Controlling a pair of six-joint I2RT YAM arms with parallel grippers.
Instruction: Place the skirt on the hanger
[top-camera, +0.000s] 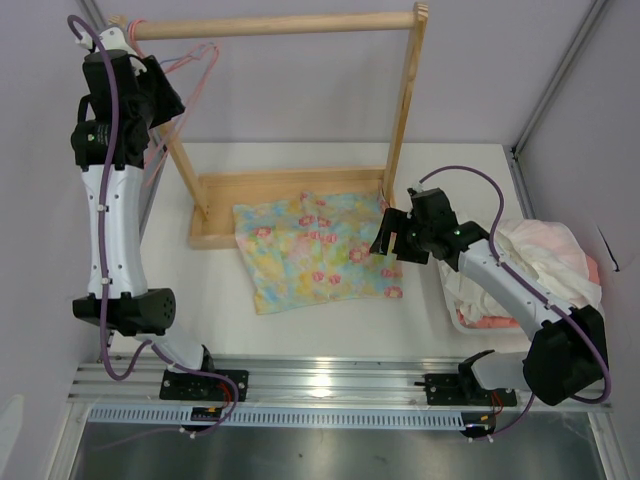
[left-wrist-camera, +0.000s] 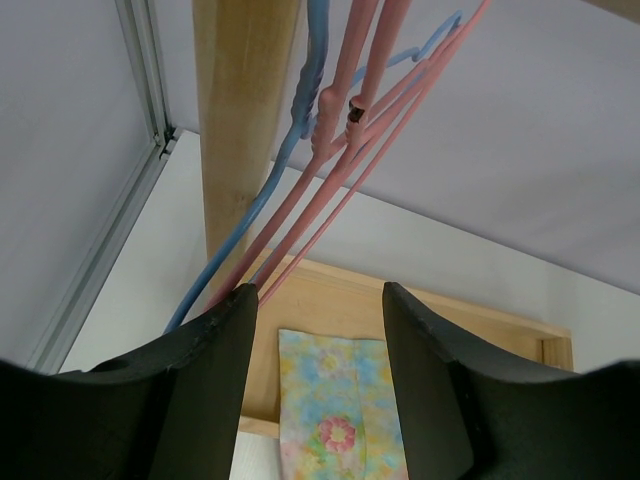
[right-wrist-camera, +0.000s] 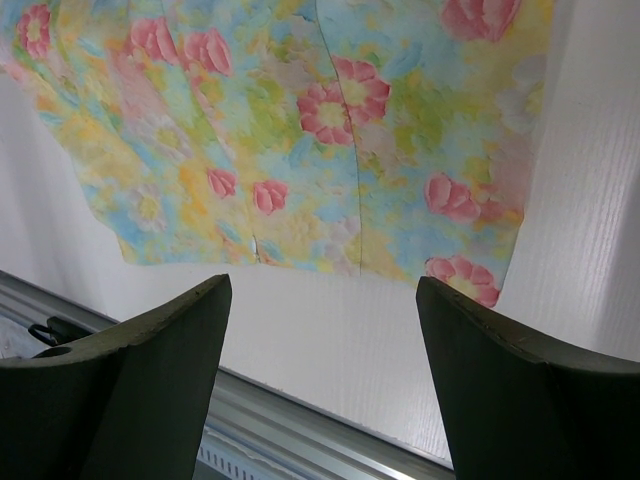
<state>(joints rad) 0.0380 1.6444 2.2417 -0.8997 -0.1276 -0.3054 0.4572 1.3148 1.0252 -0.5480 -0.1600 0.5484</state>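
The skirt (top-camera: 318, 250) lies flat on the white table, its far edge over the wooden rack base; it also shows in the right wrist view (right-wrist-camera: 290, 130) and the left wrist view (left-wrist-camera: 340, 410). The pale pink hanger (top-camera: 190, 70) hangs at the left end of the rod; in the left wrist view its pink wires (left-wrist-camera: 350, 150) run just above my open jaws. My left gripper (top-camera: 165, 100) is open and empty, raised beside the hanger. My right gripper (top-camera: 390, 240) is open and empty, low over the skirt's right edge.
A wooden rack (top-camera: 405, 100) with rod and base board (top-camera: 215, 190) stands at the back. A thin blue hanger (left-wrist-camera: 300, 110) hangs beside the pink ones. A white tray with a white-and-pink clothes heap (top-camera: 545, 255) sits at the right.
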